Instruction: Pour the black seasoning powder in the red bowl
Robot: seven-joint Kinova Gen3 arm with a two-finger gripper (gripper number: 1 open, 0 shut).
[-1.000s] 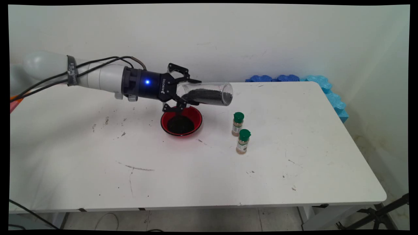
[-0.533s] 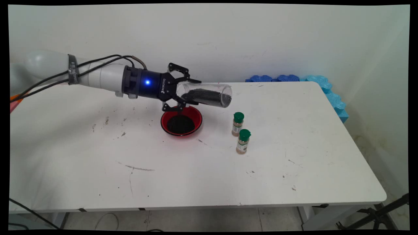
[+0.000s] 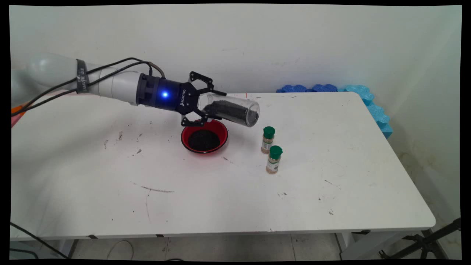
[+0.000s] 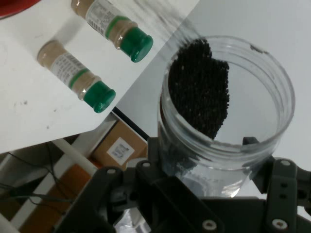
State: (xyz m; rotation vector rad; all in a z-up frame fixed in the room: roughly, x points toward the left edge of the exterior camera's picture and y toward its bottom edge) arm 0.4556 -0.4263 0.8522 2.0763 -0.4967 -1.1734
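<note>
My gripper [image 3: 211,105] is shut on a clear jar [image 3: 232,109] that lies almost level in the air, its closed base tipped down to the right. Black granules [image 3: 228,109] fill the jar's lower side up to the mouth. In the hand view the jar [image 4: 233,126] rises from between my fingers, and the granules [image 4: 199,92] are banked on its left wall. Below the hand stands a red bowl [image 3: 223,135] holding a heap of the same black granules [image 3: 203,140]. The jar's base hangs past the bowl's right rim, just left of two green-capped spice bottles [image 3: 268,140] [image 3: 274,159].
Both spice bottles [image 4: 114,29] [image 4: 73,73] also show in the hand view, beside the table's edge. Blue foam mats [image 3: 331,88] lie at the table's back right corner. Dark specks and scuffs mark the white table [image 3: 110,176]. A cardboard box [image 4: 119,148] sits under the table.
The jar's base has dipped lower to the right, and the granules have slid toward it. The hand has tilted with it and stays over the bowl.
</note>
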